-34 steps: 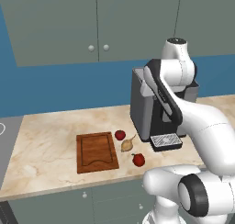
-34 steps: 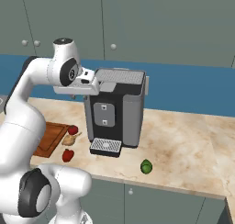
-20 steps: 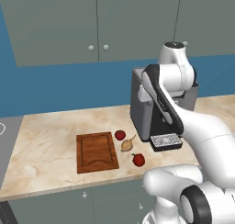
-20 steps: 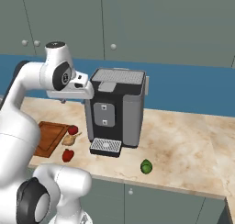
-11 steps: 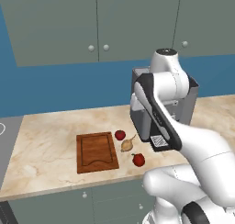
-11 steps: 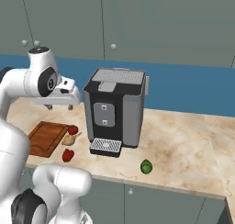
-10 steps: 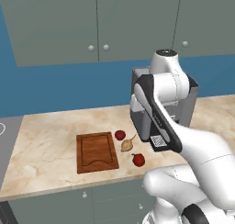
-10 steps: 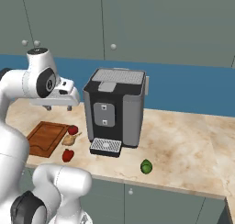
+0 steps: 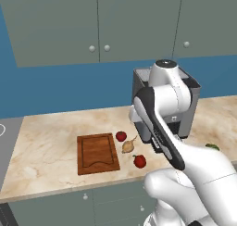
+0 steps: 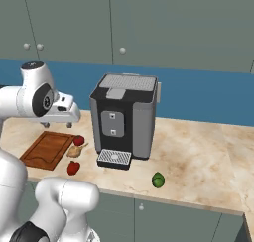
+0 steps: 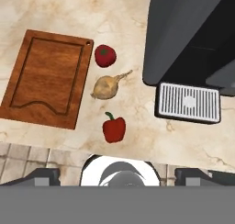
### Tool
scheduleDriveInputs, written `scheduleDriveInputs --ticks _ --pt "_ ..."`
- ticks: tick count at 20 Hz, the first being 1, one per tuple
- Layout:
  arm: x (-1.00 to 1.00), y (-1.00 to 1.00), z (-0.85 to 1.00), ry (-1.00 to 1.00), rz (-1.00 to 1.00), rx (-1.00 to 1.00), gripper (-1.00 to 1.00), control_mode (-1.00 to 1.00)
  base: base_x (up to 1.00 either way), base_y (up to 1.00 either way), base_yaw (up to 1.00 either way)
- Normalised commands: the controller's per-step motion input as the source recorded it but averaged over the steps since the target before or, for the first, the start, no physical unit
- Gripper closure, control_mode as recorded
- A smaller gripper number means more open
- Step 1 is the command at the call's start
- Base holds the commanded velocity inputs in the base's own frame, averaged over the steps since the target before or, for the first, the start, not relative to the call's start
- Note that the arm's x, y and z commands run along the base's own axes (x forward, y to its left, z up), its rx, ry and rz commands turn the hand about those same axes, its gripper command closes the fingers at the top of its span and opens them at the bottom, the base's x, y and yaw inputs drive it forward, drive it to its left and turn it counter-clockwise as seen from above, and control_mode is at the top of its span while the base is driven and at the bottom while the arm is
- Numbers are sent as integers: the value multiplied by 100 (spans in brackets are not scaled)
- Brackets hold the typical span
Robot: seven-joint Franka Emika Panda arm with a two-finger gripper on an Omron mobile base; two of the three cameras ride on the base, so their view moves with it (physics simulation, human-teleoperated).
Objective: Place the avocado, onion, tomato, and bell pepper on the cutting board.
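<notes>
The reddish-brown cutting board [image 11: 46, 78] lies bare on the marble counter, also seen as the cutting board [image 9: 97, 152] [image 10: 47, 149]. To its right lie the tomato [image 11: 105, 55], the tan onion [image 11: 106, 87] with its pale stalk, and the red bell pepper [image 11: 114, 128]. The avocado [image 10: 158, 179] sits apart, on the far side of the coffee machine, near the counter's front edge. My gripper [image 10: 57, 123] hangs open and empty high above the vegetables, its fingertips [image 11: 42, 175] wide apart.
A black coffee machine [image 10: 126, 119] with a grey drip tray [image 11: 189, 102] stands just right of the vegetables. Grey wall cabinets [image 9: 97, 21] hang above a blue backsplash. The counter's front edge [image 11: 55, 147] runs close to the bell pepper.
The arm has swung left, away from the front of the coffee machine, to a spot over the vegetables beside the board. The vegetables and board have not moved.
</notes>
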Motion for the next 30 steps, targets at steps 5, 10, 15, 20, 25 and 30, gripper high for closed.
scheduleDriveInputs --ticks 5,10,15,20,25,30 --pt "0 1 -45 5 1 0 -100 -100 0 0 0" --pt "-12 12 -44 6 0 0 -100 -100 0 0 0" --pt "0 2 -43 7 0 0 -100 -100 0 0 0" --pt "0 0 -31 1 0 -1 -100 -100 0 0 0" --pt "14 0 -25 0 0 -2 -100 -100 0 0 0" --pt "21 0 -35 0 0 0 -100 -100 0 0 0"
